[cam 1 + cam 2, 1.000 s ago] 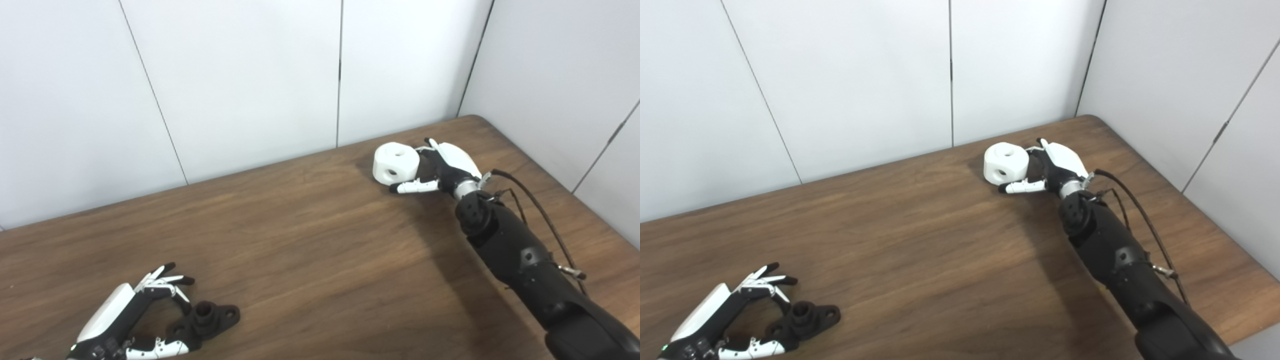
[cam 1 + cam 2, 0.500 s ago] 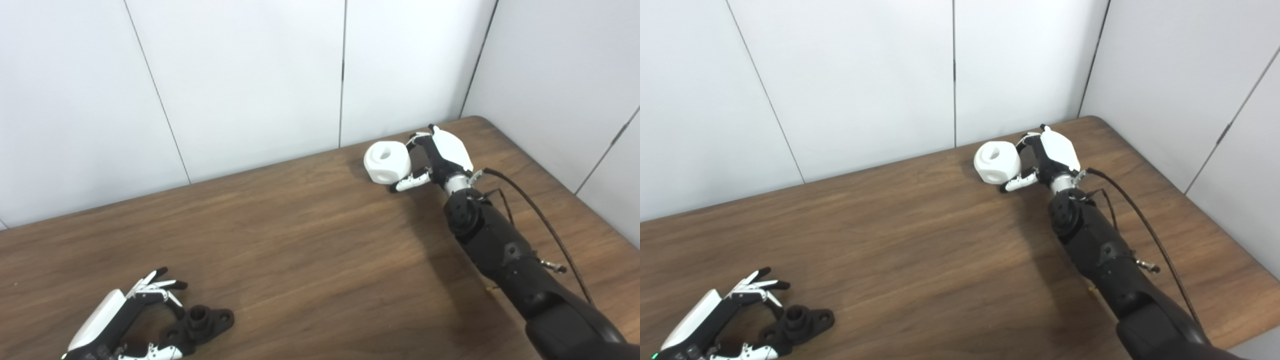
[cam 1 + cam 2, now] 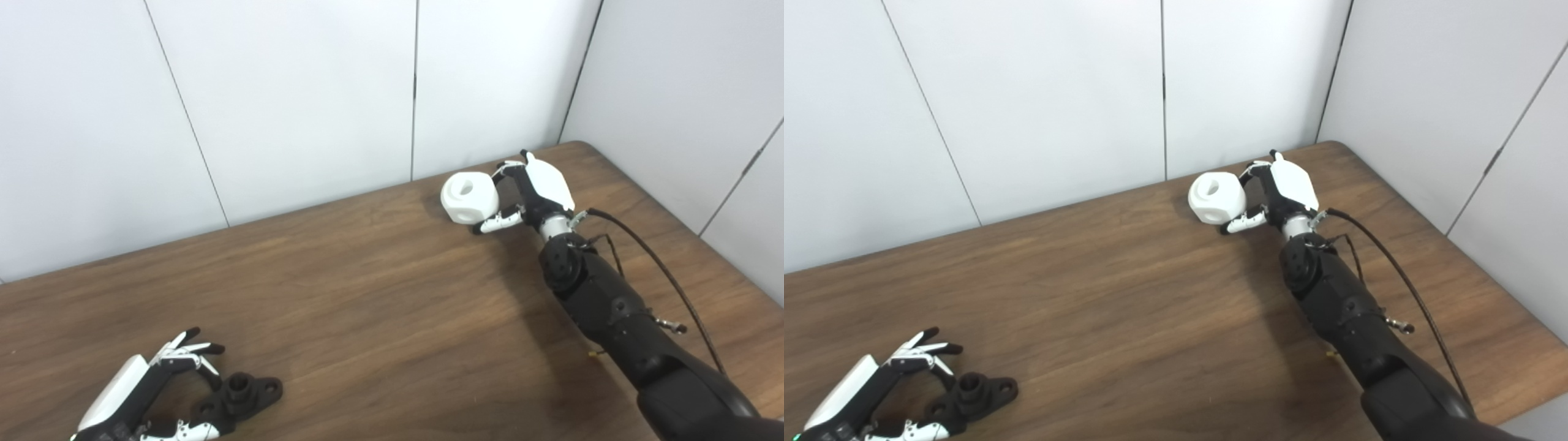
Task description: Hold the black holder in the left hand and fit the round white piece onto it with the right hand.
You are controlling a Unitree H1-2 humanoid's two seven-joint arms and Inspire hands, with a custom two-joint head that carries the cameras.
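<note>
Rt hand clasping white piece at 1 o'clock; lt hand at 7, fingers around black holder, grip unclear; views alike.

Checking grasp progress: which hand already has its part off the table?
Neither: the right hand grips the round white piece, tilted but not raised. The left hand only brackets the black holder, flat on the table.

A wooden table bears the black holder.

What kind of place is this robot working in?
Probably a lab or test room: a bare wooden table pushed into a corner of plain white panel walls, with only a black holder and a round white piece on it.
</note>
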